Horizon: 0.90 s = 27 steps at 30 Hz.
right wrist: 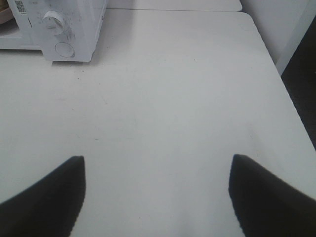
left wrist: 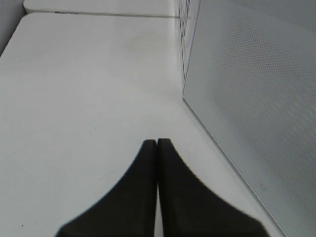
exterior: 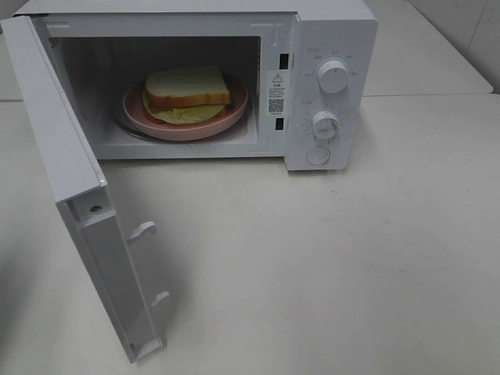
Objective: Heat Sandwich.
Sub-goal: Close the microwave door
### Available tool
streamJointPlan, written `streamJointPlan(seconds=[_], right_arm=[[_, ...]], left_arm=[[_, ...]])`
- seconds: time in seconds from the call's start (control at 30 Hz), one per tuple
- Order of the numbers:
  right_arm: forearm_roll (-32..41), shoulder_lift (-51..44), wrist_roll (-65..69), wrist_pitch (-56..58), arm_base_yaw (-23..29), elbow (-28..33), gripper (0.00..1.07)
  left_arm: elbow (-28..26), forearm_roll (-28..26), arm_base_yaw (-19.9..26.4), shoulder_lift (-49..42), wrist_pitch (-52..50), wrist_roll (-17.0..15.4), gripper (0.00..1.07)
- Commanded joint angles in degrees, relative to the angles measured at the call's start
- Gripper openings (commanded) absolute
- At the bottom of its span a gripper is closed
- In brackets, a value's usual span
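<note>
Sandwich point(exterior: 187, 92) sits on the pink plate point(exterior: 234, 119) inside the microwave point(exterior: 332, 31), on the turntable. The door point(exterior: 55, 133) hangs wide open, swung out to the left of the cavity. So loading looks done; closing the door and setting the heat are not yet done, I judge.

Risks first. My left gripper point(left wrist: 157, 144) has its fingers pressed together with nothing between them, and it sits just beside the door's outer face point(left wrist: 256, 98). If I push with that narrow tip, it could skid along the smooth panel. A push near the hinge would likely shove the whole microwave across the table point(exterior: 312, 266) instead of swinging the door. A slow or weak push might leave the latch hooks uncaught and the door ajar. The plate's front rim looks close to the cavity opening, so a hard slam could jolt it and shift the sandwich.

The upper knob point(exterior: 334, 76) and lower knob point(exterior: 325, 123) are small and round. A loose pinch could slip on them, or I could overturn the timer.

Pose: left gripper low over the table, pointing along the door's outside. Right gripper point(right wrist: 158, 163) is spread wide and empty, hovering above bare table well apart from the control panel, angled toward it. Neither arm shows in the high view.
</note>
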Motion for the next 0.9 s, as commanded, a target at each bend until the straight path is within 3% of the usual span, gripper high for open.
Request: streamJointPlan(seconds=[0.03,0.3,0.4,0.5,0.63,0.7,0.9], right_arm=[[0.2,-1.5,0.0,-0.6,-0.3,0.1,0.76],[0.2,-1.5,0.0,-0.6,-0.3,0.1,0.76],[0.2,-1.5,0.0,-0.6,-0.3,0.1,0.76],[0.2,-1.5,0.0,-0.6,-0.3,0.1,0.76],[0.2,-1.5,0.0,-0.6,-0.3,0.1,0.76],[0.2,-1.5,0.0,-0.6,-0.3,0.1,0.76],[0.2,-1.5,0.0,-0.6,-0.3,0.1,0.76]], left_arm=[[2.0,-0.1,0.1,3.4,-11.3,0.2,0.00],[6.7,2.4,-1.5,12.9,-35.0,0.1,0.00],[8.4,8.3,-2.3,19.1,-46.4,-0.1,0.00],[8.4,12.0,-2.3,22.4,-50.1,-0.2,0.00],[8.1,15.7,-2.3,28.4,-55.6,-4.1,0.00],[8.1,20.3,-2.3,32.3,-61.2,-7.3,0.00],[7.0,26.9,-2.3,38.6,-68.5,-9.8,0.00]])
